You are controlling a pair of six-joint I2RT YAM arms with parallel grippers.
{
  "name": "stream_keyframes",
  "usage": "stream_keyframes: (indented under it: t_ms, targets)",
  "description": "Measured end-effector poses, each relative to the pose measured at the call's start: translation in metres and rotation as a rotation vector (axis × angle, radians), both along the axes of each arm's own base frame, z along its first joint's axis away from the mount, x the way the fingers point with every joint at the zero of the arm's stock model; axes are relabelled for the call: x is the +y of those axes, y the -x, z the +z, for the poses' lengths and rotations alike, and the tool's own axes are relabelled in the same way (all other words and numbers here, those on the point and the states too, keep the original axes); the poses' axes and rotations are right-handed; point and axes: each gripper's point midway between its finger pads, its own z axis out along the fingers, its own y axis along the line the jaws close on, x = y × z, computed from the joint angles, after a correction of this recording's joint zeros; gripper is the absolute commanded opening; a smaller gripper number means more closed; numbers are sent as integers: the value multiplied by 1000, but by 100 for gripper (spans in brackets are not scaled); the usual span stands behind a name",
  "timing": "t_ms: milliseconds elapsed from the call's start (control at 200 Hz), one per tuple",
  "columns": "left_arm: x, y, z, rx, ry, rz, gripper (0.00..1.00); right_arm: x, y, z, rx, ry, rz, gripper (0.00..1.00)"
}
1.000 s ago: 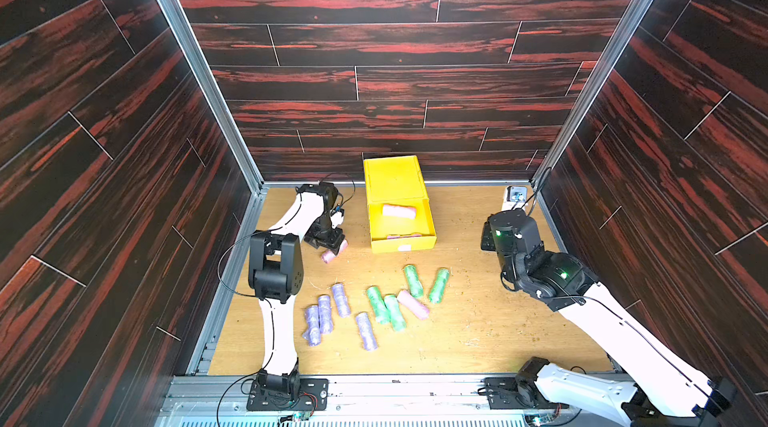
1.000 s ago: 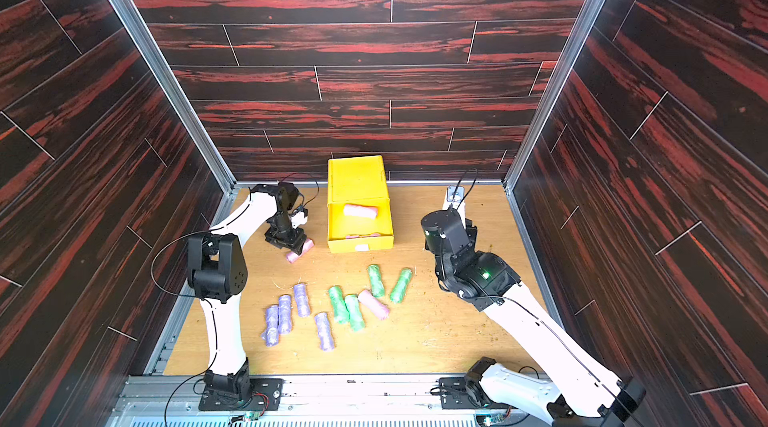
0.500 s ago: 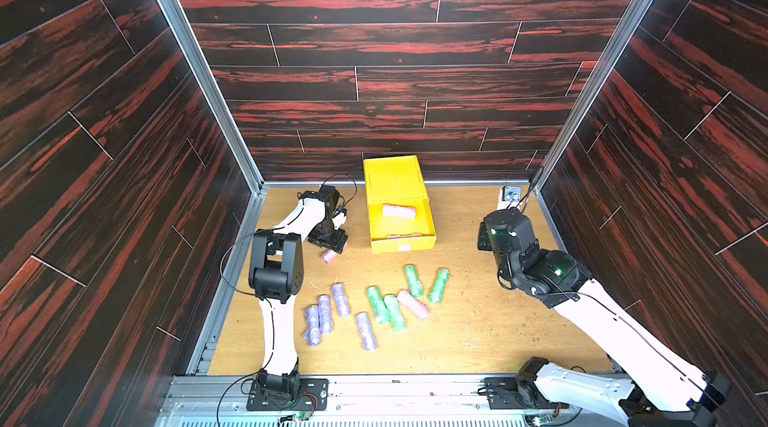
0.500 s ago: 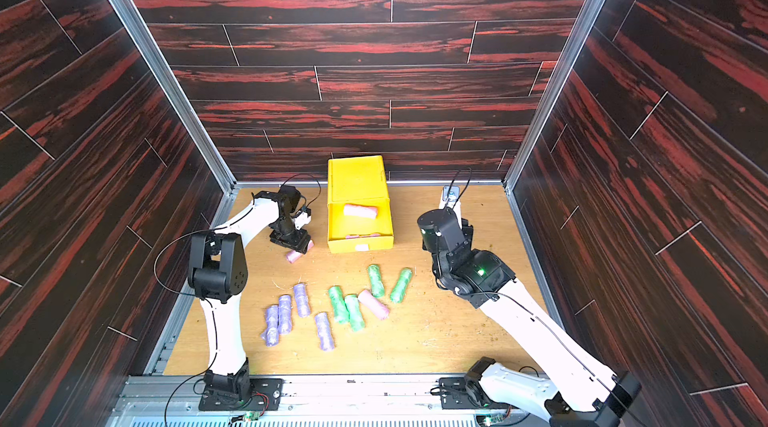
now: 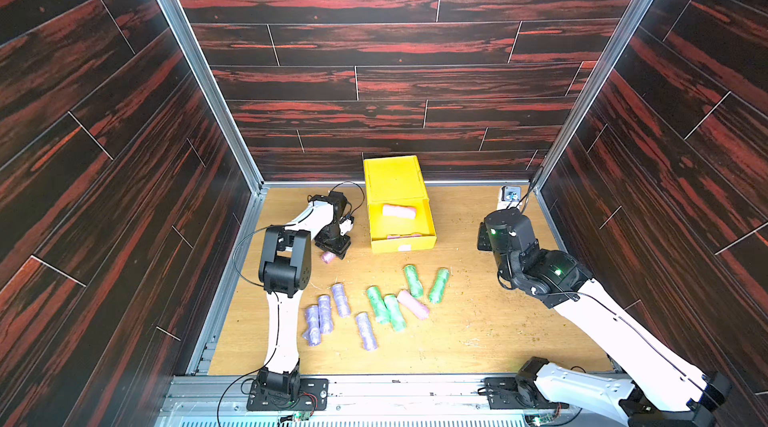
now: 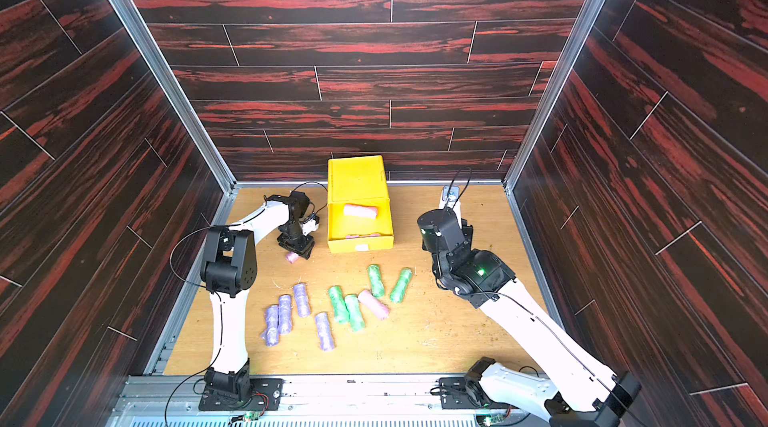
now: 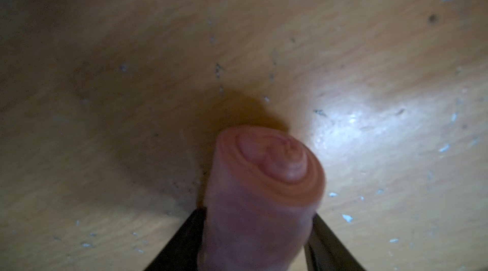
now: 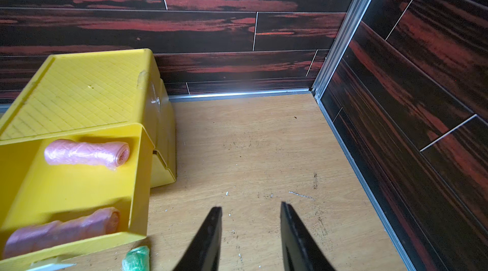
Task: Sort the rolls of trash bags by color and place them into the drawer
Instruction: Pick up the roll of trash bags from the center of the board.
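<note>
My left gripper point(image 5: 334, 248) point(image 7: 258, 214) is down at the floor, left of the drawer, shut on a pale pink roll point(image 5: 328, 256) point(image 7: 264, 177). Both fingers press the roll's sides. The yellow drawer point(image 5: 395, 179) point(image 8: 79, 90) stands at the back with its top drawer pulled out, and two pink rolls point(image 5: 398, 211) point(image 8: 87, 153) lie inside. On the floor in front lie several green rolls point(image 5: 413, 279), one pink roll point(image 5: 412, 303) and several purple rolls point(image 5: 340, 300). My right gripper point(image 8: 250, 205) stands open and empty to the right of the drawer.
Dark wood-look walls close in the floor on three sides. A small grey device point(image 5: 511, 194) sits on my right arm's wrist. A green roll's end point(image 8: 136, 257) shows near the open drawer's front corner. A metal rail point(image 5: 374, 391) runs along the front.
My left gripper came down over the pink roll by the drawer and its jaws narrowed onto it. The right arm shifted slightly; its jaws stayed apart.
</note>
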Motion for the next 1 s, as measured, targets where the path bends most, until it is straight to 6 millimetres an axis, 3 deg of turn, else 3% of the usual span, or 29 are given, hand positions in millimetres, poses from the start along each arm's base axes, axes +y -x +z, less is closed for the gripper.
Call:
stream_keyframes:
  t_ms: [115, 225, 376, 481, 541, 611, 747, 802, 882, 947, 1002]
  targets:
    - [-1, -4, 3, -14, -6, -12, 25, 0, 0, 0, 2, 2, 0, 40]
    - [1, -5, 4, -18, -21, -9, 10, -1, 0, 0, 1, 3, -2, 41]
    - [7, -5, 10, -29, -48, -10, 5, -2, 0, 0, 1, 8, -6, 41]
    - [16, -2, 30, -64, -78, 13, 5, -2, 1, -1, 4, 12, -5, 41]
    - [24, 0, 54, -112, -102, 31, 2, -2, 1, 0, 5, 13, -5, 41]
    - [30, -1, 97, -214, -115, 54, 1, -3, 1, 2, 1, 13, -5, 41]
    - [23, 1, 208, -524, -72, 47, 1, -5, 2, 4, -5, 22, -12, 41]
    - [3, 10, 254, -658, -28, -22, 2, -6, 3, 5, -7, 24, -15, 40]
    - [-33, 25, 300, -792, 48, -145, 2, -8, 4, 6, -10, 24, -16, 40]
    - [-64, 33, 320, -844, 101, -262, 2, -9, 5, 7, -13, 22, -16, 40]
    - [-82, 32, 322, -846, 108, -344, 1, -9, 5, 8, -14, 20, -15, 40]
